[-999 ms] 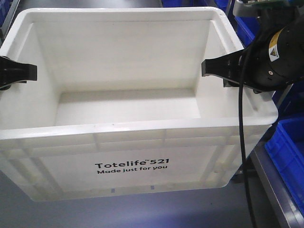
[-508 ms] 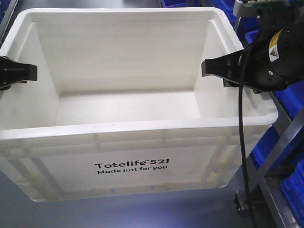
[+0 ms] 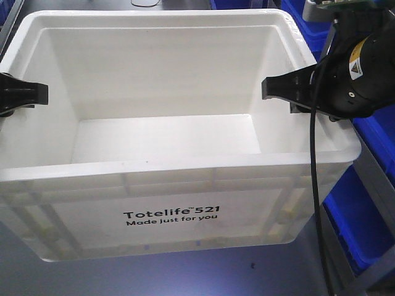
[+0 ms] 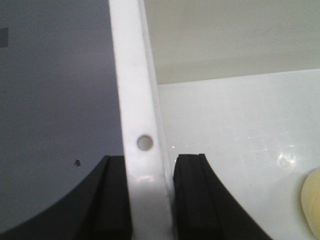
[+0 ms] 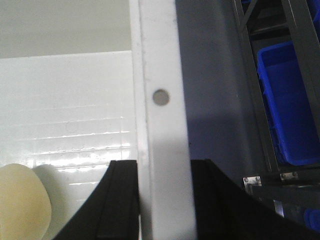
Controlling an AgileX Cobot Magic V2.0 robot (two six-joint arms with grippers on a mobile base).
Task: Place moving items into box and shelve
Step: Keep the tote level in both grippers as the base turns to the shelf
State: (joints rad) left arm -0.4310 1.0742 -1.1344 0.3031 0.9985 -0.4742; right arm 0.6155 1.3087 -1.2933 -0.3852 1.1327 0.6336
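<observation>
Box (image 3: 173, 216) hangs broadside to the front camera, long axis running left to right, mouth upward, printed face toward us: white plastic, ribbed rim, black "Totelife 521" lettering, blue bins (image 3: 361, 225) off its right end. At each short end the left gripper (image 4: 150, 159) and the right gripper (image 5: 162, 162) are clamped on the rim, one finger inside the wall and one outside. Only the wrist cameras catch a pale yellow rounded item (image 5: 20, 200) on the floor inside, hidden from the front by the near wall.

Bright, even light, patchy glare on the box (image 5: 75, 100) floor, close wrist views slightly soft.
</observation>
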